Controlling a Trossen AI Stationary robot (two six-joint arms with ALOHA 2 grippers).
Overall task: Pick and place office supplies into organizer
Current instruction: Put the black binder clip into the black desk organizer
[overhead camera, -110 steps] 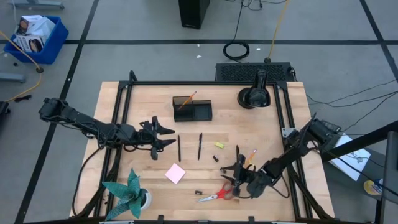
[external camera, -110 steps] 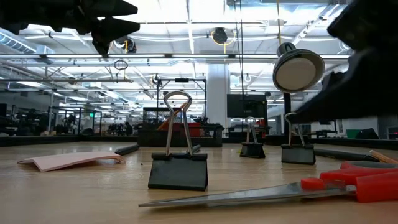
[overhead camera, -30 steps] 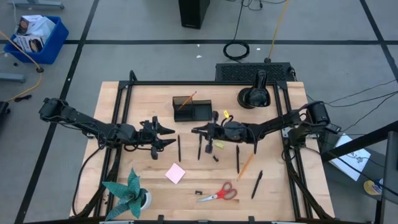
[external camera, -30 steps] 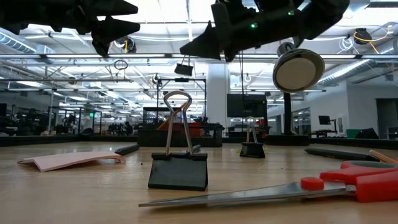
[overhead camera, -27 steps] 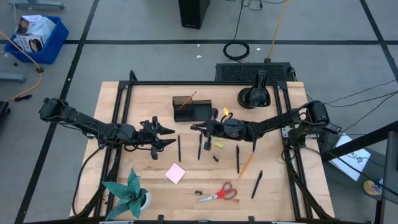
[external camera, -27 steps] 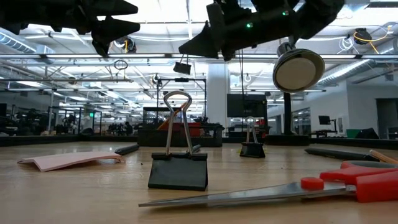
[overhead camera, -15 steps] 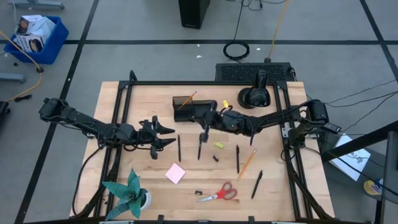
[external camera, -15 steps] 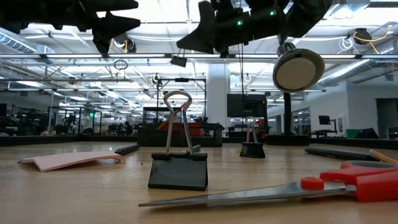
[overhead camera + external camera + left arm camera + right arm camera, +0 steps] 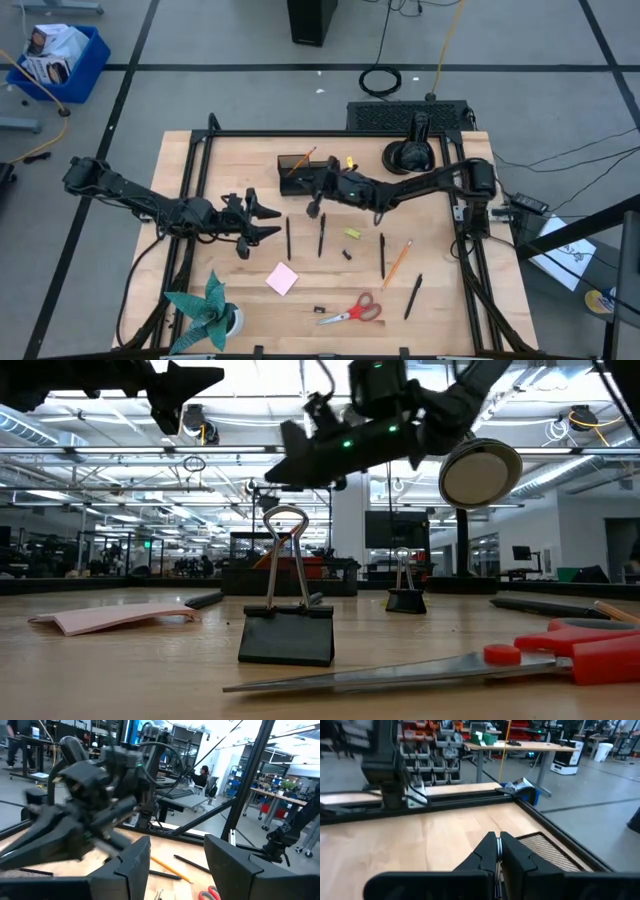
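The black organizer (image 9: 309, 176) stands at the table's far middle, with an orange pencil (image 9: 303, 158) leaning in its cup. My right gripper (image 9: 317, 196) is shut and hovers at the organizer's near edge. A small black binder clip (image 9: 312, 209) hangs under it. My left gripper (image 9: 264, 221) waits open above the table's left part, holding nothing. On the wood lie black pens (image 9: 321, 233), an orange pencil (image 9: 398, 262), red-handled scissors (image 9: 352, 309), a pink sticky pad (image 9: 282, 279), a yellow bit (image 9: 352, 233) and more binder clips (image 9: 287, 630). My right gripper pinches the binder clip's thin wire handle (image 9: 497, 851) between its two shut fingers. The fingers reach in from the table's right, slanting down. The clip's body hangs below them, clear of the table; the fingers hide it in the wrist view.
A teal paper plant (image 9: 208, 308) stands at the near left corner. A round black object with an upright post (image 9: 408, 152) sits at the far right. A black frame rail (image 9: 330, 133) borders the table. Bare wood lies between the pens and my left gripper.
My right gripper, now shut on the binder clip, has travelled toward the table's left and far edges, from above the pens to the organizer's near edge. The clip now hangs below it, clear of the table.
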